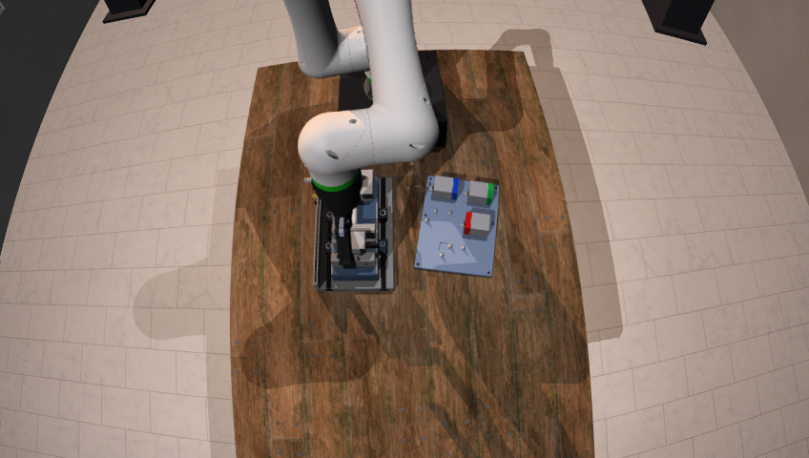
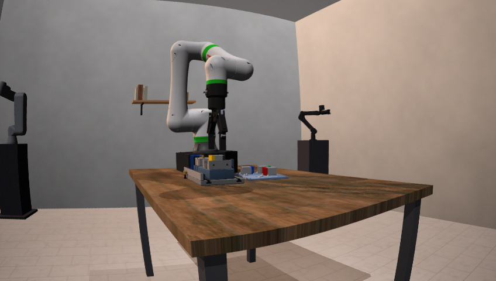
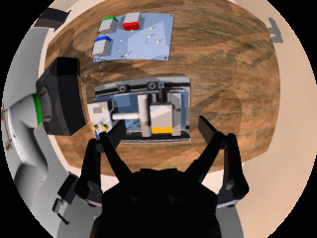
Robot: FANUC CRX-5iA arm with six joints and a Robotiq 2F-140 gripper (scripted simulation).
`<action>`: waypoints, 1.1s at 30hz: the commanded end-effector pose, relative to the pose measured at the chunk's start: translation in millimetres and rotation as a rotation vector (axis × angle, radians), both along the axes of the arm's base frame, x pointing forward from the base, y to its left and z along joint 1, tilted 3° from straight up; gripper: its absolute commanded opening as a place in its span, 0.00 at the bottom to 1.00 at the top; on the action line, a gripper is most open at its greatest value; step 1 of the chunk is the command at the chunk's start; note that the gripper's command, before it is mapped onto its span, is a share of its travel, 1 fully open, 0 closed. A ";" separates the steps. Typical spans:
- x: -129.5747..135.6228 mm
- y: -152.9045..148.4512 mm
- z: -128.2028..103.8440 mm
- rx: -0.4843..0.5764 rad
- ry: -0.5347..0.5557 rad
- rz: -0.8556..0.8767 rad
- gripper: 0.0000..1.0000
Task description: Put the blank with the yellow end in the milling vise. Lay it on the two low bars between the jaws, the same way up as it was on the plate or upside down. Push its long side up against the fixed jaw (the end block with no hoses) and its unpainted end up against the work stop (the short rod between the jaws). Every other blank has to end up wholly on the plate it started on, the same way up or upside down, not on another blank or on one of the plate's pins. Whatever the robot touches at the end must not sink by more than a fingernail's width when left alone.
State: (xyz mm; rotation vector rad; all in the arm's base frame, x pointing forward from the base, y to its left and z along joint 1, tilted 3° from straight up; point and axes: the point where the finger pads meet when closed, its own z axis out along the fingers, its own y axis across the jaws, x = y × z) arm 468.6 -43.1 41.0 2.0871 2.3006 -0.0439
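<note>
The blank with the yellow end [image 3: 161,119] lies in the milling vise [image 3: 142,111] between the jaws, its yellow end toward the lower edge of the wrist view. From the side its yellow end [image 2: 211,157] shows at the top of the vise [image 2: 212,170]. My gripper [image 3: 161,124] is open and empty and hangs straight above the vise [image 1: 354,238], clear of the blank. It also shows in the side view [image 2: 216,138]. In the overhead view my gripper [image 1: 344,240] hides most of the blank. I cannot tell whether the blank touches the work stop.
The blue-grey plate [image 1: 457,226] lies right of the vise. On it lie a blue-ended blank [image 1: 445,188], a green-ended blank [image 1: 480,193] and a red-ended blank [image 1: 476,223], with several small pins [image 1: 451,248] at its near half. The arm's black base [image 2: 184,160] stands behind the vise.
</note>
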 end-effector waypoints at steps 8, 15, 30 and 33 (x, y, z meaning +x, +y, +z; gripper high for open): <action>0.6 0.0 2.7 0.000 -0.002 0.000 1.00; 0.6 0.1 3.8 0.000 -0.002 0.000 1.00; 0.5 0.3 7.7 0.000 -0.002 0.000 1.00; 0.5 0.8 19.6 0.000 -0.002 0.000 1.00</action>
